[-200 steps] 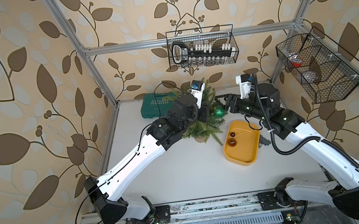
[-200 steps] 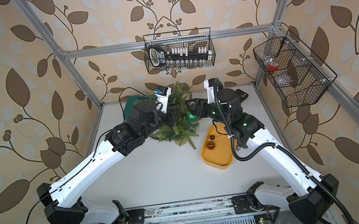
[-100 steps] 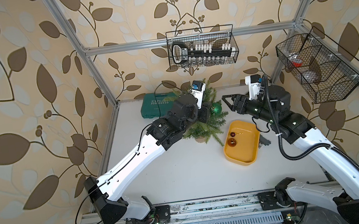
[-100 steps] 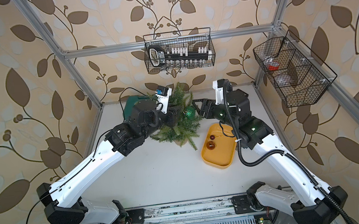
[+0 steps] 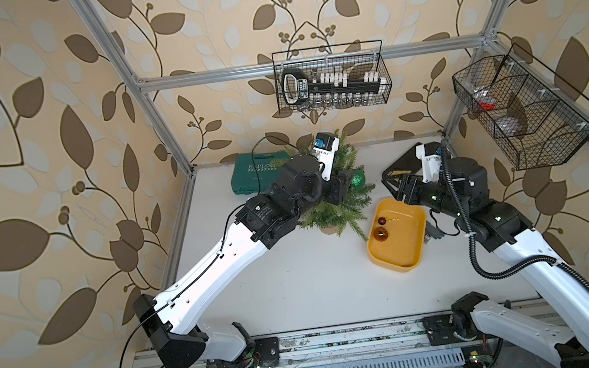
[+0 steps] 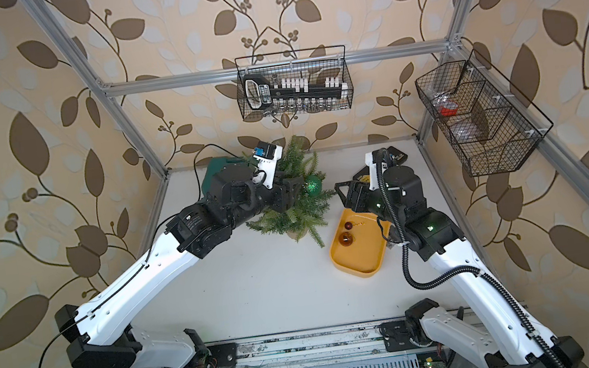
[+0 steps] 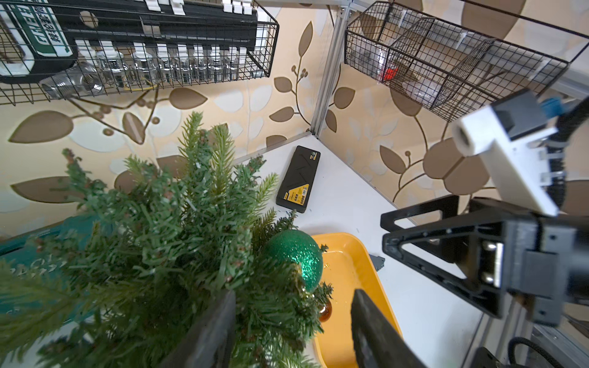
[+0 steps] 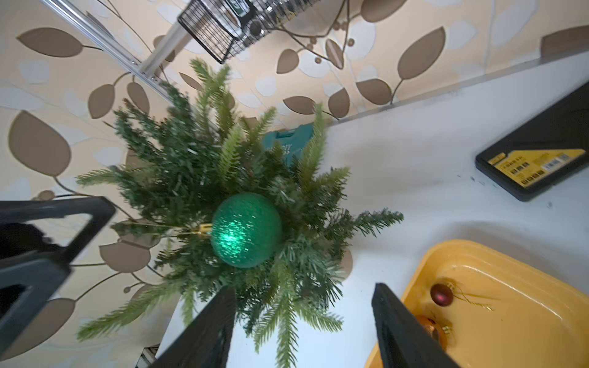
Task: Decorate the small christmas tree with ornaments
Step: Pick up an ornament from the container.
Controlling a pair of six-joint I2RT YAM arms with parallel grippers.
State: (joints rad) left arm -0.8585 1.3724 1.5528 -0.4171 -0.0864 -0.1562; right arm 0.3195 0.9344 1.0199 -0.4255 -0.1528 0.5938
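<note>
The green ball (image 5: 358,180) hangs on the little tree (image 5: 332,214), the gold ball (image 5: 380,234) and red ball (image 5: 381,221) lie in the tray (image 5: 410,254) beside the tree, the right pincer (image 8: 302,298) is open and empty, and the open left pincer (image 7: 291,306) among the branches could shake the green ball off

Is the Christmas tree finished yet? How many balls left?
Not yet. One done: the green ball sits on the tree. Nothing is being carried; the left gripper and right gripper are both open. Two left: the red ball and gold ball lie in the yellow tray.
</note>
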